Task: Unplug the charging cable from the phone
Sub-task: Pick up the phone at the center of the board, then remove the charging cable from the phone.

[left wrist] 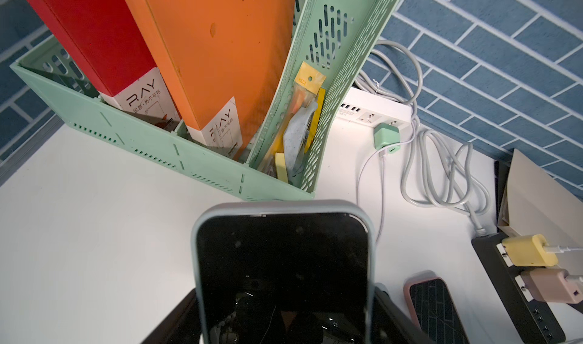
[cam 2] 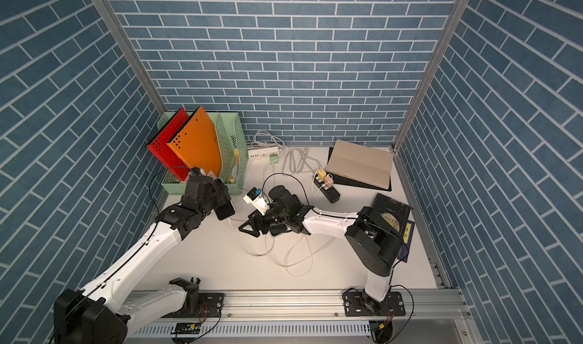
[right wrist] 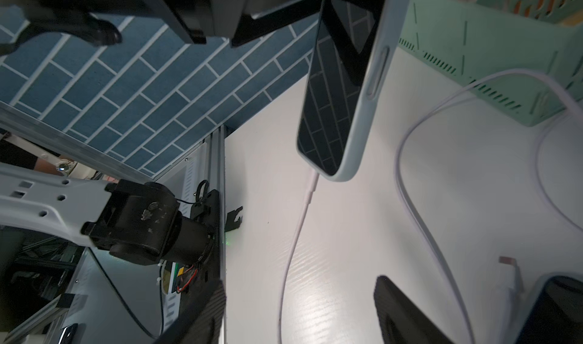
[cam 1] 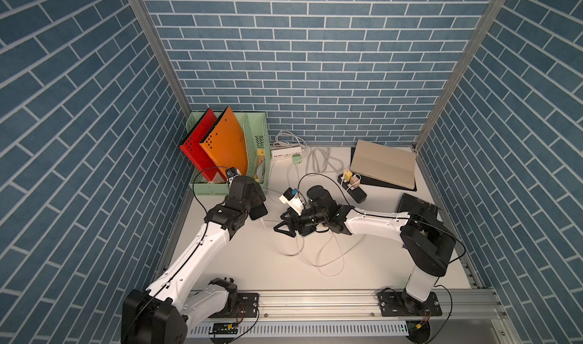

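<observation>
My left gripper (cam 1: 253, 207) is shut on the phone (cam 1: 259, 212), a black screen in a grey-blue case (left wrist: 284, 263), and holds it tilted above the table in both top views (cam 2: 224, 210). The white charging cable (right wrist: 293, 247) is plugged into the phone's lower end (right wrist: 313, 183) and trails down onto the table (cam 1: 274, 244). My right gripper (cam 1: 280, 222) stands open just right of the plug. In the right wrist view the cable runs between its fingers (right wrist: 403, 311) and touches neither.
A green file rack (cam 1: 217, 187) with red and orange folders stands behind the left arm. At the back are a white power strip (cam 1: 285, 153), a black strip with chargers (cam 1: 353, 187) and a beige box (cam 1: 383, 164). A pink-cased phone (left wrist: 432, 307) and loose cables (cam 1: 328, 257) lie on the table.
</observation>
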`<state>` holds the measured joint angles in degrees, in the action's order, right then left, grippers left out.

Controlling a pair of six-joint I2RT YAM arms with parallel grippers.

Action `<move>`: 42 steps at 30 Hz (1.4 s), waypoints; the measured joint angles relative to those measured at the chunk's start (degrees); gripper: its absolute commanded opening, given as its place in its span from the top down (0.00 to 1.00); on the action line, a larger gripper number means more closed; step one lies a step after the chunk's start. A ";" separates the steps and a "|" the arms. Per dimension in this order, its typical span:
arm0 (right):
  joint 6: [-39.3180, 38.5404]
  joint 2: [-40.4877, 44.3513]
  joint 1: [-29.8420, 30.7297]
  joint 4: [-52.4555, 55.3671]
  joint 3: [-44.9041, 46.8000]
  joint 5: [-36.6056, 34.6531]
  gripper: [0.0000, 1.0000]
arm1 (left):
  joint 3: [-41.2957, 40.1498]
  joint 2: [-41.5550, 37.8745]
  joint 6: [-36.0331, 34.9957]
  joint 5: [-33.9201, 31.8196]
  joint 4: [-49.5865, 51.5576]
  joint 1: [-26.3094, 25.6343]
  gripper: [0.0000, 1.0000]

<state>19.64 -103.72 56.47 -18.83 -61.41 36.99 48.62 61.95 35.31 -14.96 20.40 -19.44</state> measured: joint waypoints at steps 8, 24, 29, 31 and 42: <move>2.60 -5.62 1.25 -0.22 -1.68 4.85 0.32 | 0.00 -0.02 0.00 0.04 -1.68 0.00 1.00; 2.99 -10.75 1.60 -1.38 -8.50 8.26 0.69 | 0.00 -0.09 0.00 0.00 -2.25 0.00 1.00; 3.04 -10.97 1.60 -1.33 -8.81 8.22 0.77 | 0.00 -0.15 0.00 -0.02 -2.25 0.00 1.00; 3.17 -11.54 1.60 -1.31 -9.46 8.13 0.81 | 0.00 -0.24 0.00 -0.04 -2.25 0.00 1.00; 3.13 -12.33 1.49 -0.66 -10.01 6.73 0.98 | 0.00 -1.33 0.00 -0.24 -2.19 0.00 1.00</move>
<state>22.76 -116.05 57.95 -19.49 -71.42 43.72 48.62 60.62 35.31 -15.20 18.22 -19.44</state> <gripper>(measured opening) 0.076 0.807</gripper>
